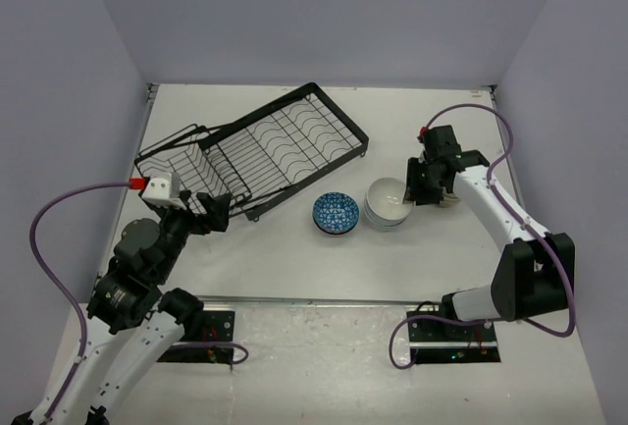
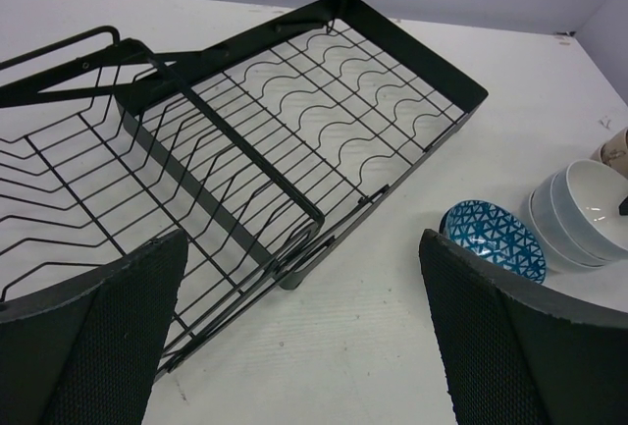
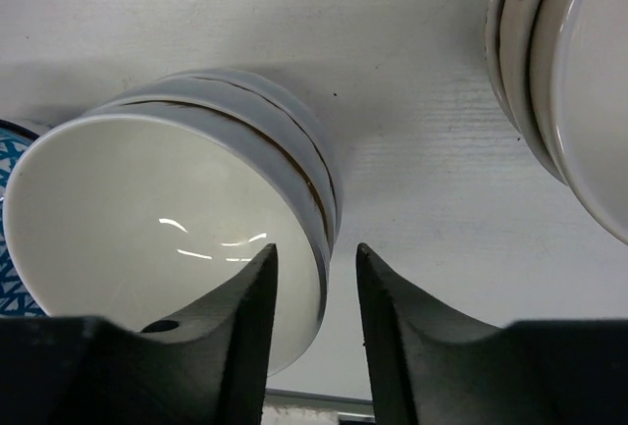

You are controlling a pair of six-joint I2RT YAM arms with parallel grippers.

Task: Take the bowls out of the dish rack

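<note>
The black wire dish rack (image 1: 255, 155) lies at an angle at the back left and holds no bowls; it also fills the left wrist view (image 2: 294, 121). A blue-and-white patterned bowl (image 1: 336, 213) sits on the table beside a stack of white bowls (image 1: 388, 202). My right gripper (image 1: 420, 182) is open, with its jaws astride the right rim of the top white bowl (image 3: 147, 239), one finger inside and one outside. A beige bowl stack (image 3: 559, 81) stands just to the right. My left gripper (image 1: 211, 214) is wide open and empty, over the table by the rack's near corner.
The white table (image 1: 294, 268) has walls at the back and on both sides. In the left wrist view, the blue bowl (image 2: 494, 239) and the white stack (image 2: 584, 214) lie to the right of the rack. A metal strip (image 1: 314, 300) runs along the table's near edge.
</note>
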